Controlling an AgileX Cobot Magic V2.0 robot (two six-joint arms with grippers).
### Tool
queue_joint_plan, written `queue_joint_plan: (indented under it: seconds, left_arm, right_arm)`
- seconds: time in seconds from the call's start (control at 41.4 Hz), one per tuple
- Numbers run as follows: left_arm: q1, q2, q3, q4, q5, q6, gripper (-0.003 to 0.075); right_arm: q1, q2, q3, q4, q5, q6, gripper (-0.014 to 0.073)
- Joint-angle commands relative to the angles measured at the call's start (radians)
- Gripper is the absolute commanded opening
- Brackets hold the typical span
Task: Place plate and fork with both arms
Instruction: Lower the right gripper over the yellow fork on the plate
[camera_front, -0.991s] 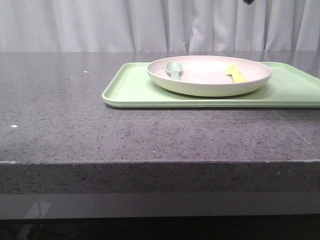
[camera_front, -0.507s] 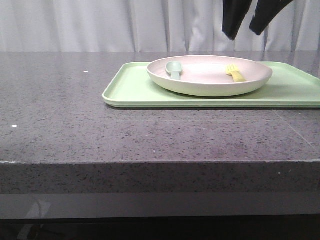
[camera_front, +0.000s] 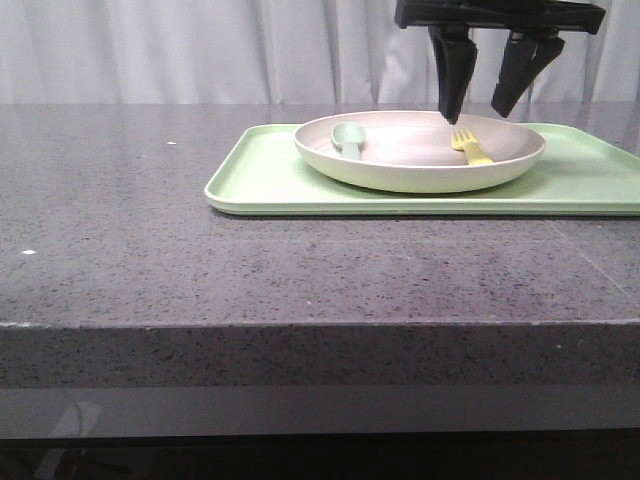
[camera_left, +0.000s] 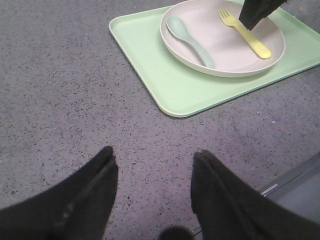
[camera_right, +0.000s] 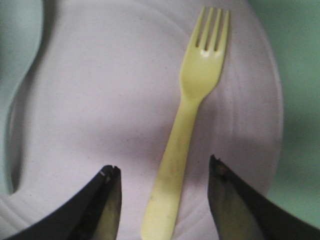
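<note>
Two utensils lie in the plate (camera_front: 420, 150): the yellow fork (camera_front: 471, 147) towards its right side and a pale grey-green spoon (camera_front: 348, 138) towards its left, well apart from each other. That pinkish-cream plate sits on a light-green tray (camera_front: 270, 180), about midway along the tray's length, and the tray rests on the dark speckled table (camera_front: 150, 240) towards its far right corner.

Above the plate hangs the right gripper (camera_front: 480, 105), its two black fingers spread wide with nothing between them. From the front its tips sit just over the fork end of the plate, and I can't say whether either one touches anything. From that arm's own camera the fork (camera_right: 187, 125) runs up the middle of the gap, handle (camera_right: 165, 200) nearest the fingertips (camera_right: 107, 200) and tines pointing away, with bare plate (camera_right: 95, 100) either side of it.

Over by the near left part of the table the left gripper (camera_left: 152, 192) is parted too and empty, poised over bare stone short of the tray's corner (camera_left: 172, 107). From there one dark finger of the right gripper (camera_left: 257, 12) shows by the fork's tines (camera_left: 227, 15), and the spoon (camera_left: 187, 40) lies alongside.
</note>
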Motion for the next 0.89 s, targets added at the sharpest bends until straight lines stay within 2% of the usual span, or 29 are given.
queue_joint_plan:
  seconds: [0.0,0.87]
  left_arm:
    - [0.002,-0.005,-0.027,-0.025,-0.069,0.002,0.0347]
    - [0.002,-0.005,-0.027,-0.025,-0.069,0.002,0.0347]
  right_arm:
    - [-0.014,-0.039,-0.034,-0.012,0.036,0.007,0.0413]
    - [-0.022,0.020,-0.034,-0.012,-0.114,0.011,0.0413]
